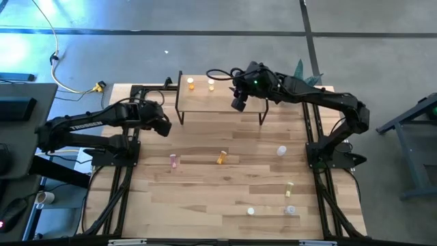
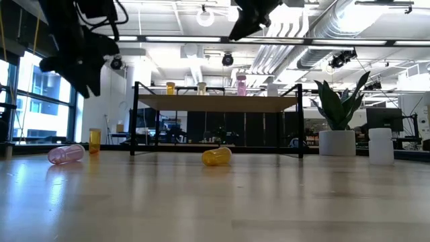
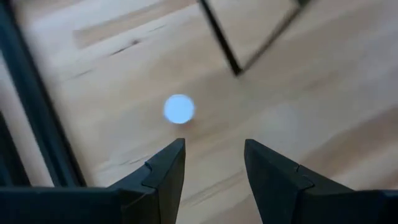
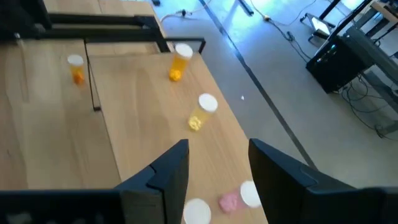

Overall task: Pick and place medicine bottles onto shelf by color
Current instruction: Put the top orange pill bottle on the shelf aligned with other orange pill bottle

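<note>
The shelf stands at the table's far middle. On its top stand an orange bottle, a yellow bottle and a pink bottle, with one more white cap beside the pink one. My right gripper is open and empty above the shelf's right part. My left gripper is open and empty above the table, left of the shelf. Below and ahead of it stands a bottle, of which only the white cap shows. Next to it is a black shelf leg.
On the table lie a pink bottle and an orange-yellow one. Further right are a clear bottle, a yellow one and two pale ones near the front. A potted plant stands at the far right.
</note>
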`<state>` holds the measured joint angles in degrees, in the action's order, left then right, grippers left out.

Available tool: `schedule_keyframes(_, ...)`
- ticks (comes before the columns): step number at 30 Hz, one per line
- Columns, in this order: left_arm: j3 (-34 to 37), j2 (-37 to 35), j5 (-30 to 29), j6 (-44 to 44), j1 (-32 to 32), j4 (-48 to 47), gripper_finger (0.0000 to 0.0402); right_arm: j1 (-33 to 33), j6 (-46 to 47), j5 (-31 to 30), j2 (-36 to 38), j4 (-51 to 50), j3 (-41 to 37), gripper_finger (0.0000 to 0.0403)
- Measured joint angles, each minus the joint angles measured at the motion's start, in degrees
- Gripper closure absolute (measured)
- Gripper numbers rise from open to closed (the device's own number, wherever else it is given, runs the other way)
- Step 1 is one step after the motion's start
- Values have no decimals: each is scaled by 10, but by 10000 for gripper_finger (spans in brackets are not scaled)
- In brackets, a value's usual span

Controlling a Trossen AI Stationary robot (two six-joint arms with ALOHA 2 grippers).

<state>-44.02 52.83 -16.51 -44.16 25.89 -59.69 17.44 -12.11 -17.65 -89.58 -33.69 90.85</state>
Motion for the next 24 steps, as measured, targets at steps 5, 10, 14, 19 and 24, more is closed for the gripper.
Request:
schedule_keyframes(5, 29, 1, -8, -47, 34, 16, 245, 8, -14, 8, 0, -17, 0, 245)
schedule_keyframes(10, 54, 1, 4, -78, 71, 64, 245, 13, -33, 18, 0, -18, 0, 245)
schedule_keyframes(14, 70, 8, 14, -82, 93, 99, 244, 17, -35, 20, 0, -18, 0, 245)
schedule_keyframes(19, 85, 9, 33, -82, 110, 106, 226, 23, -40, 20, 0, -27, 0, 245)
schedule_keyframes(24, 88, 9, 35, -82, 114, 108, 191, 29, -45, 20, 0, -36, 0, 245)
